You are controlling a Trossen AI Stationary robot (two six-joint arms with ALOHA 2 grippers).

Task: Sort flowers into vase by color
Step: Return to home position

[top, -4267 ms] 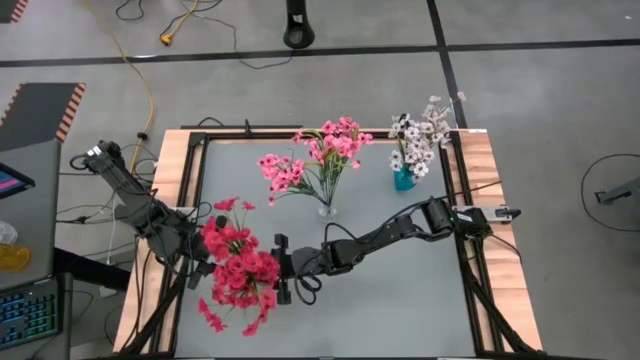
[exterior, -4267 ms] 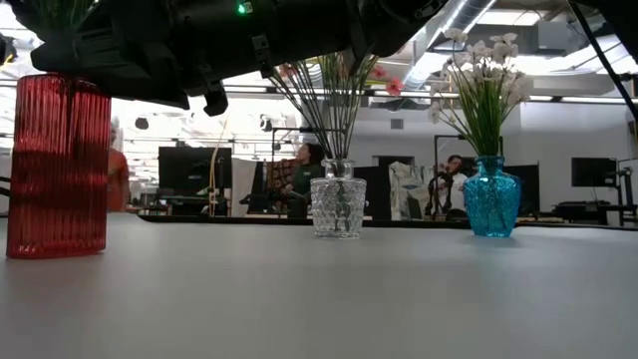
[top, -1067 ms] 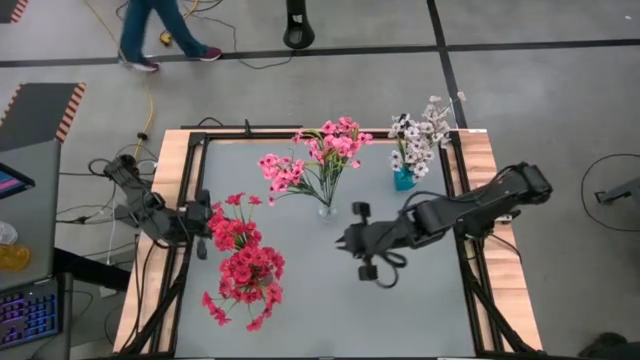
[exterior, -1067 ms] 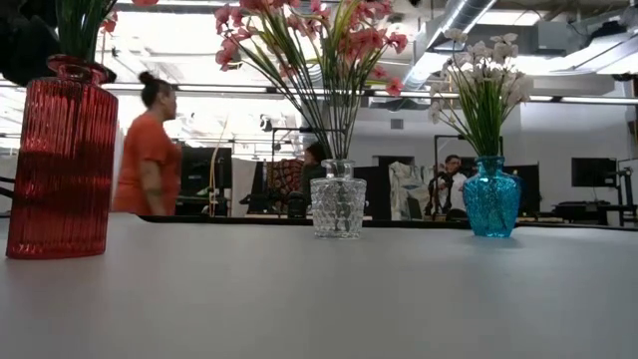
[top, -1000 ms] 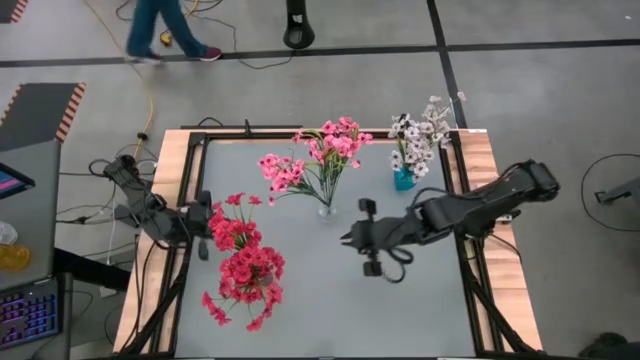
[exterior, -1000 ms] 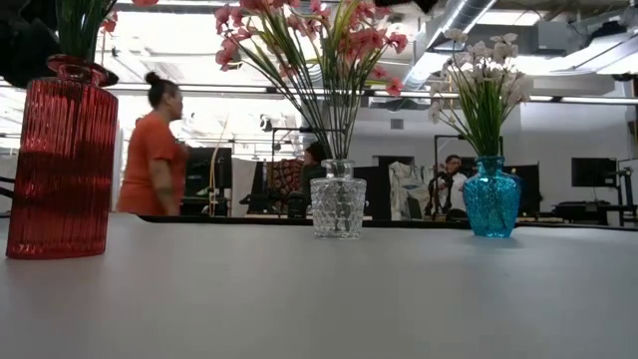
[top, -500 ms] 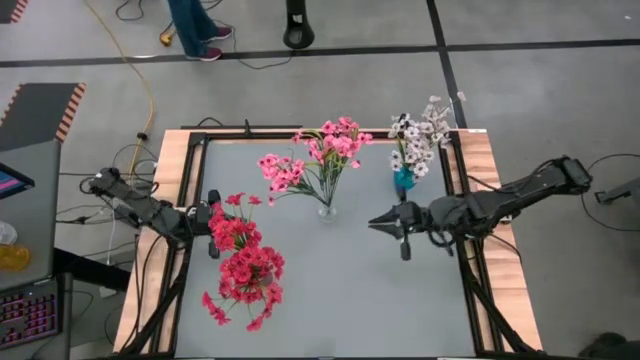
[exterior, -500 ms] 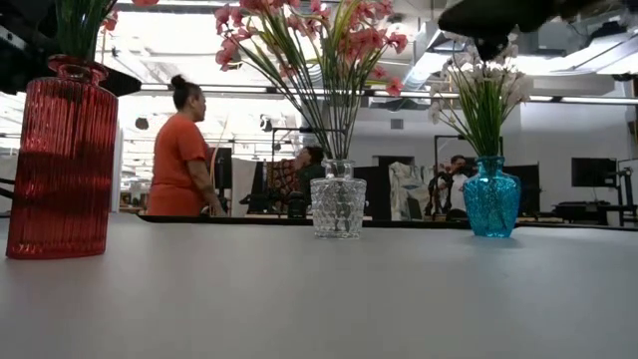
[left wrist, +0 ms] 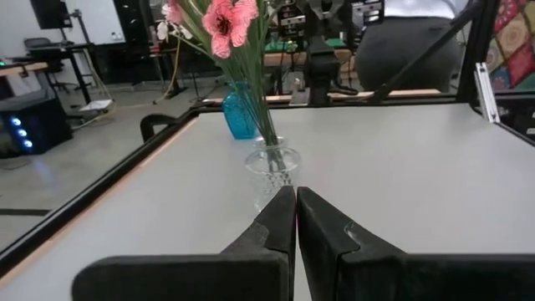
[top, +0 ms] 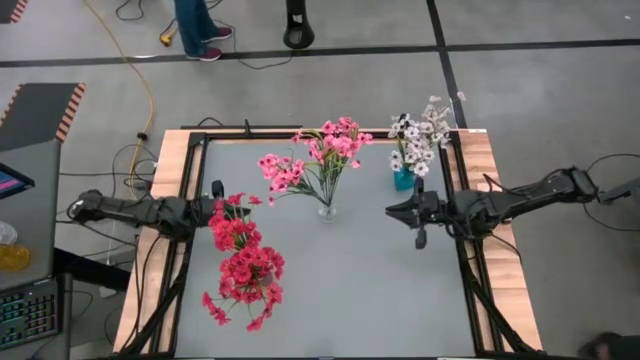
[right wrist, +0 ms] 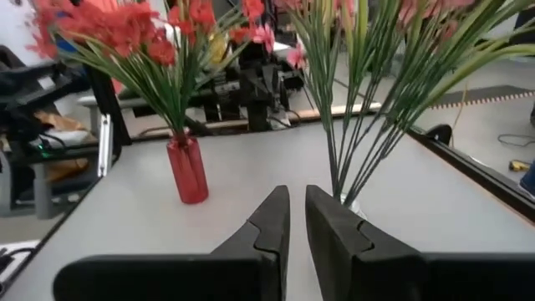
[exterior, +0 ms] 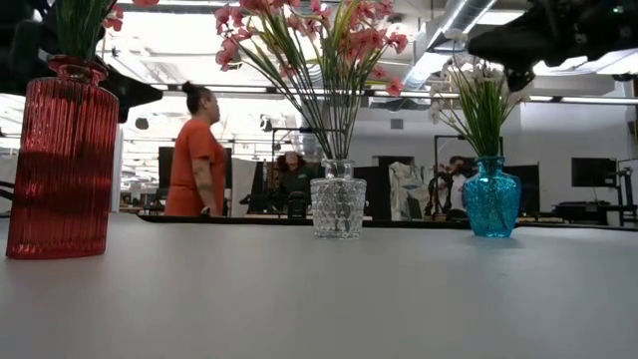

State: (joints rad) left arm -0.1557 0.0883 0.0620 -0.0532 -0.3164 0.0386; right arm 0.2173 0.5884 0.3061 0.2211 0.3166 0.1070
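Your flowers are all in vases, one colour to each. The red flowers (top: 243,268) stand in the red vase (exterior: 60,160), near the left edge of the desk (top: 390,300) and about midway along it. They spread wide enough that from above you cannot see the vase under them. The pink flowers (top: 322,152) sit in the clear vase (top: 327,210), near the middle of the back edge, and their stems fan out to both sides. The white flowers (top: 418,140) fill the blue vase (top: 403,180) by the back right corner. All three vases stand upright and well apart from each other, and no sprig lies loose on the desk.

Your left gripper (left wrist: 296,199) hangs over the left edge, just beside the red flowers, with its arm stretched out flat beyond the desk. Its fingers are pressed together and hold nothing. The wrist view looks past them at the clear vase, with the blue vase behind it.

Your right gripper (right wrist: 297,196) is above the right part of the desk, just in front of the blue vase, between the clear vase and the right edge. Its arm reaches out flat across that edge. A narrow slit shows between its fingers, and nothing is in them. They point across the desk toward the red vase and the pink stems.

Behind the desk, a person in an orange top (exterior: 194,165) stands side-on. From above, only their legs (top: 197,25) show on the floor past the back edge, close to a yellow cable (top: 128,60).
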